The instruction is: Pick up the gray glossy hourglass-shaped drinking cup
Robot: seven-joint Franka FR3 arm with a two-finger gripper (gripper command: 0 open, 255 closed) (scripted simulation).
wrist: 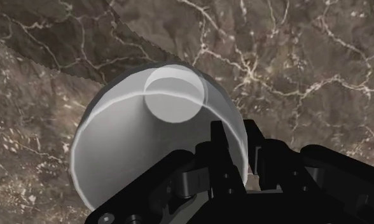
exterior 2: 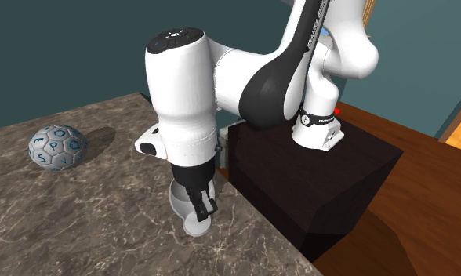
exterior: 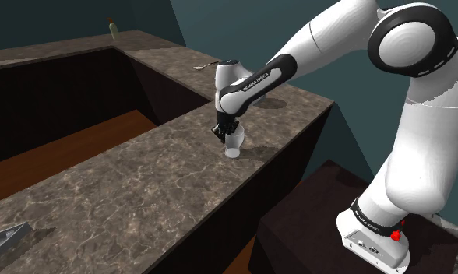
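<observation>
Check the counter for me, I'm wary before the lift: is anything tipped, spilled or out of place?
Nothing is spilled or damaged. The pale grey cup stands on its base on the marbled counter, the gripper pinching its rim. One oddity: a patterned ball lies on that counter, apart from the cup.

cup (exterior: 234,145) on counter (exterior: 126,194) near its edge, ball (exterior 2: 56,147) well apart on counter, stand (exterior 2: 331,180) beside counter
</observation>
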